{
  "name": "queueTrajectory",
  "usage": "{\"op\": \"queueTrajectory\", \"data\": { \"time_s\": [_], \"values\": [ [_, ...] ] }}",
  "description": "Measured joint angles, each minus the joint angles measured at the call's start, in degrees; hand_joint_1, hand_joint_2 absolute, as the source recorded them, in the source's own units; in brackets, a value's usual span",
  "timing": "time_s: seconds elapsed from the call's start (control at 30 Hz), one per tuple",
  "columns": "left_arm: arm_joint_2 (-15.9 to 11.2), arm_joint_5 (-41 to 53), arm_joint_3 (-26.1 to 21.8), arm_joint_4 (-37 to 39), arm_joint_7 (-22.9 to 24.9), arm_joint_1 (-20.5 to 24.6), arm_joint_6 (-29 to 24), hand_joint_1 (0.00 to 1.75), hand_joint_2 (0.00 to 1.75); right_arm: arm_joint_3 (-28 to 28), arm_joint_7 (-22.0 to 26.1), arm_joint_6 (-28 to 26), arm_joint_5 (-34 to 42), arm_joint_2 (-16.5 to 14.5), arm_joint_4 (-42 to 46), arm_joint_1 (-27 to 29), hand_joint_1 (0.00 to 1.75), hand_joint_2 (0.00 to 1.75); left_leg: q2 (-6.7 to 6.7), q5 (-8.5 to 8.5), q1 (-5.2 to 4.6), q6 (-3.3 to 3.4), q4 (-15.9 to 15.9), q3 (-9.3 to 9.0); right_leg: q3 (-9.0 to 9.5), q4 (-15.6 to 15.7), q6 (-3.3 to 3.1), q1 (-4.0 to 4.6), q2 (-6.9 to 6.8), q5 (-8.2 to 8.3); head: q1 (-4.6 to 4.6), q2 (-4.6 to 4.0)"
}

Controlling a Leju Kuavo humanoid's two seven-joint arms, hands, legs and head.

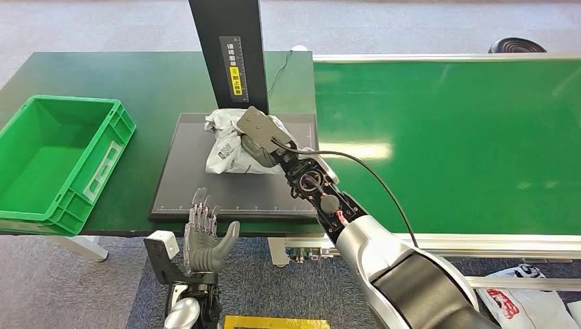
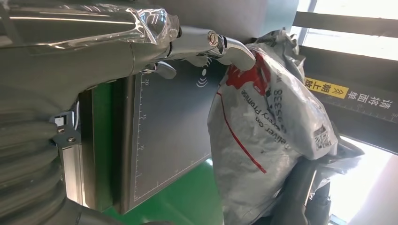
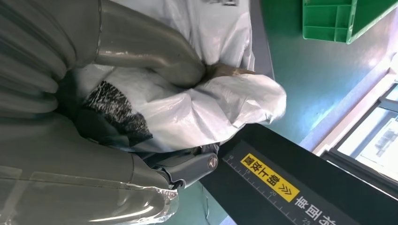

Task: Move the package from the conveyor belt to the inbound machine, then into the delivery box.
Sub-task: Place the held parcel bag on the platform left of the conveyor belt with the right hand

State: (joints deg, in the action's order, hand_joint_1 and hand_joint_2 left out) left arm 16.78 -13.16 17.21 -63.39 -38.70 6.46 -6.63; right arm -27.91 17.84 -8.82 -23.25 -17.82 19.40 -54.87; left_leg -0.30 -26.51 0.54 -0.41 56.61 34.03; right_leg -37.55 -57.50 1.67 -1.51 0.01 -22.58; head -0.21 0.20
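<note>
Nearest, the left hand hovers just off the near edge of the inbound machine's scan plate, fingers spread and palm empty, likely waiting to take over. On the plate, the right hand is clamped around the crumpled white poly-bag package, thumb pressed into the plastic, holding it under the machine's black post so its printed label faces the scanner. Left of the plate sits the green delivery box, open for the drop. Right of the plate runs the green conveyor belt.
</note>
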Motion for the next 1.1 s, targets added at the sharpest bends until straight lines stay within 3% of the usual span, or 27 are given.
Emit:
{"op": "queueTrajectory", "data": {
  "time_s": [0.83, 0.97, 1.1],
  "values": [
    [0.1, -0.1, -0.3, 1.7, 0.1, 1.4, 0.5, 0.00, 1.75, 0.1, -0.8, -0.7, -1.5, -0.1, -0.6, -1.3, 0.00, 1.75, 0.01, 0.00, 0.00, 0.00, 0.0, -0.03, 0.00, 0.0, 0.00, 0.00, 0.00, 0.00, -0.01, 0.00],
    [0.1, 0.0, -0.7, 1.8, 0.0, 1.4, 0.6, 0.00, 1.75, 0.5, 1.2, -0.6, -1.7, 0.1, -0.6, -1.9, 0.00, 1.75, 0.01, 0.00, 0.00, 0.00, 0.0, -0.03, 0.01, 0.0, -0.01, 0.00, 0.00, 0.01, 0.01, 0.00],
    [0.1, 0.8, -1.2, 1.8, -0.2, 1.4, 0.1, 0.00, 1.75, 1.6, 6.6, 0.4, -0.1, 1.0, 1.2, -2.7, 0.00, 1.75, 0.00, 0.01, 0.00, 0.00, 0.0, -0.03, 0.01, 0.0, -0.01, 0.00, 0.00, 0.01, 0.01, 0.00]
  ]
}}
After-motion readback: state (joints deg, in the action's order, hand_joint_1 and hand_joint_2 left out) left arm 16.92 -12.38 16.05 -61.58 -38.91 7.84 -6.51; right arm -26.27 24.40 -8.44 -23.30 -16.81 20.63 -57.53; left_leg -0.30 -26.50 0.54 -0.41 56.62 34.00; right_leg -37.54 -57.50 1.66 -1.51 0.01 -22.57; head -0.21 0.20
